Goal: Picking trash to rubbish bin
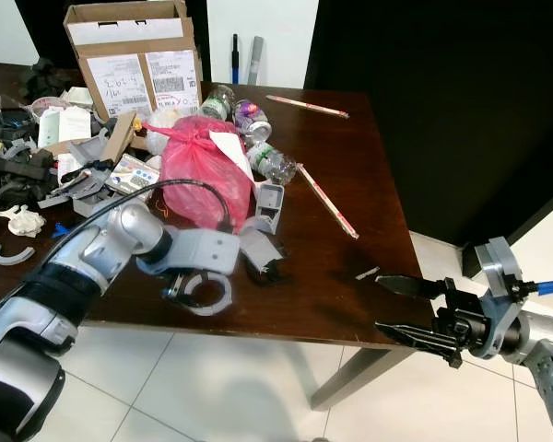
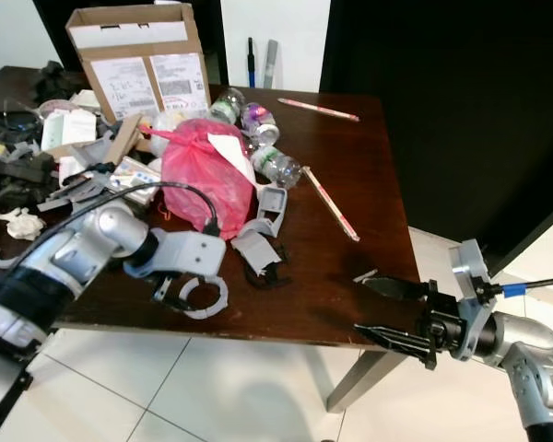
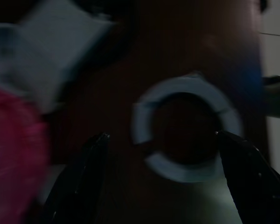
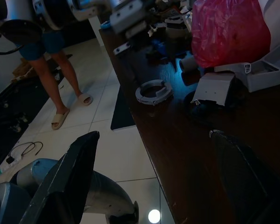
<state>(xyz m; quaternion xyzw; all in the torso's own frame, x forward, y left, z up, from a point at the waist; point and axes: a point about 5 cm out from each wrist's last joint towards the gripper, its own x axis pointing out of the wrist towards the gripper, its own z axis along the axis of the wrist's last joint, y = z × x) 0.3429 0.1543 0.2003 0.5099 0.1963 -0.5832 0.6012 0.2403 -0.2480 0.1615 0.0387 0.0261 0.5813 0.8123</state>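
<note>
A pale grey split ring [image 1: 223,298] lies on the dark wooden table [image 1: 350,138] near its front edge. My left gripper [image 1: 186,287] hovers right over it, open. In the left wrist view the ring [image 3: 186,85] sits between the two black fingers [image 3: 91,177]. Behind it is a knotted pink trash bag [image 1: 198,166]. My right gripper [image 1: 382,302] is open and holds nothing, at the table's front right corner. Its wrist view looks along the table edge toward the ring [image 4: 142,94] and the bag [image 4: 228,32].
A cardboard box [image 1: 134,55], plastic bottles [image 1: 249,120], grey plastic parts [image 1: 267,207], a long paper-wrapped stick [image 1: 324,198] and a heap of clutter [image 1: 37,157] crowd the table. A small scrap [image 1: 367,273] lies near the right edge. A person's legs [image 4: 60,70] stand on the tiled floor.
</note>
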